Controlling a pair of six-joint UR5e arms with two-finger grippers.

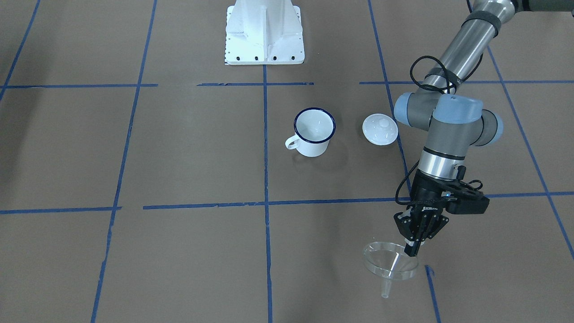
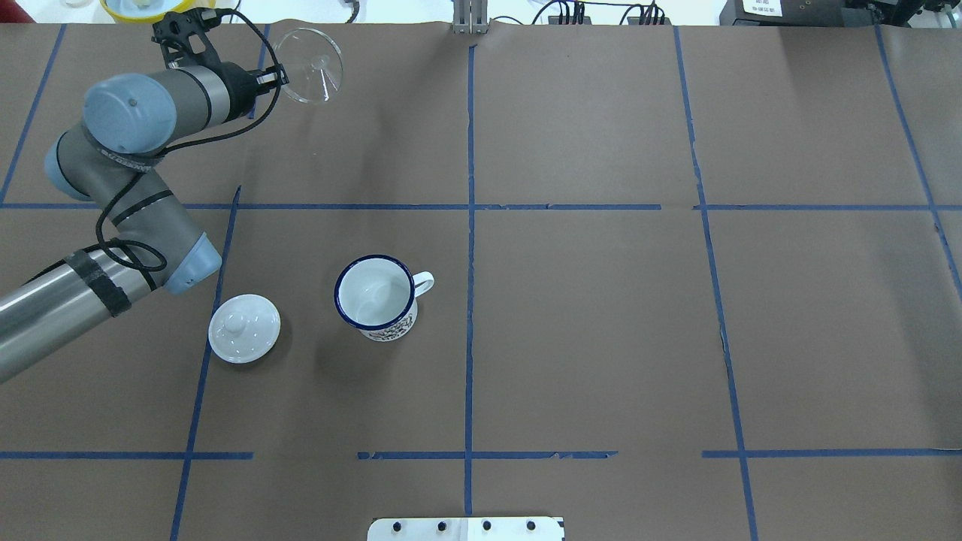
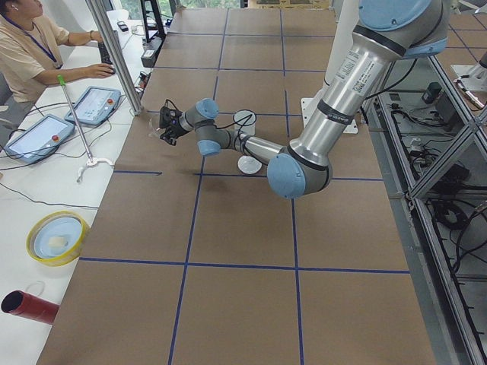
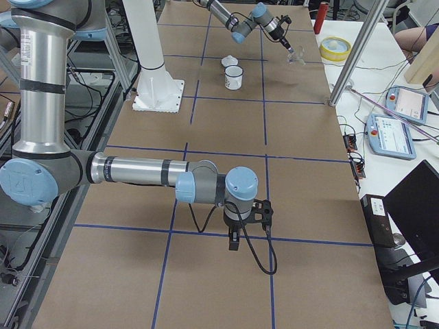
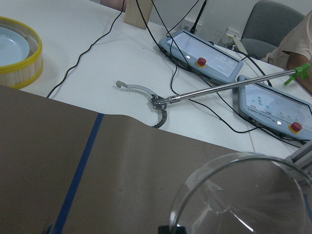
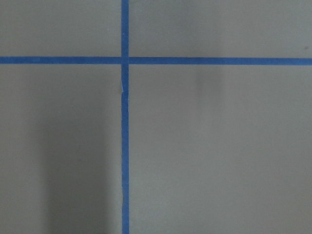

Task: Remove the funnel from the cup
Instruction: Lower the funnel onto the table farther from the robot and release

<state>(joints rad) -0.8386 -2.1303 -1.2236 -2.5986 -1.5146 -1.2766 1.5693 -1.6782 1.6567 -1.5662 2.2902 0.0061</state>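
The clear plastic funnel (image 1: 389,265) is out of the cup and hangs tilted from my left gripper (image 1: 412,252), which is shut on its rim near the table's operator-side edge. It also shows in the overhead view (image 2: 309,64) beside the gripper (image 2: 275,75), and fills the lower right of the left wrist view (image 5: 243,195). The white enamel cup (image 1: 314,133) with the dark blue rim stands upright and empty mid-table (image 2: 375,298), well apart from the funnel. My right gripper (image 4: 234,240) hangs over bare table far from both; it is open.
A white knobbed lid (image 1: 380,129) (image 2: 244,328) lies beside the cup, near my left arm's wrist. The white robot base (image 1: 264,33) stands at the table's robot side. Beyond the table edge are teach pendants (image 5: 202,51), a grabber tool (image 5: 156,102) and a yellow bowl (image 5: 14,53).
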